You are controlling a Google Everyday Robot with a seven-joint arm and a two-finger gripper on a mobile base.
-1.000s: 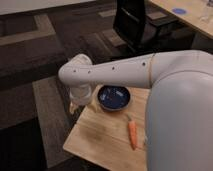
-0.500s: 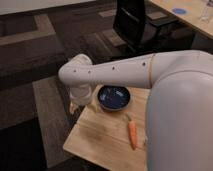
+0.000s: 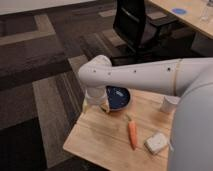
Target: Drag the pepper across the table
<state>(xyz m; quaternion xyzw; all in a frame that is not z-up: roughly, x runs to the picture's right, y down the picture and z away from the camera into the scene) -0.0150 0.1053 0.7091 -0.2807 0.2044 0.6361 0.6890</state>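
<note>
Pepper lies on table, apart from tool beside bowl.

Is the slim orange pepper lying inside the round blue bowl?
No, the slim orange pepper lies on the light wooden table, outside the round blue bowl, apart from the gripper beside that bowl.

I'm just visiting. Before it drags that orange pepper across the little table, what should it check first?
1. Pepper in view, lying free on the table: ok.
2. Gripper at the pepper: not ok; it hangs at the table's far corner beside the blue bowl.
3. Bare wood on the pepper's picture-left side for dragging: ok.
4. Other side free: not ok; a white object lies close beside it.
5. Cup upright, away from the pepper: ok.
</note>
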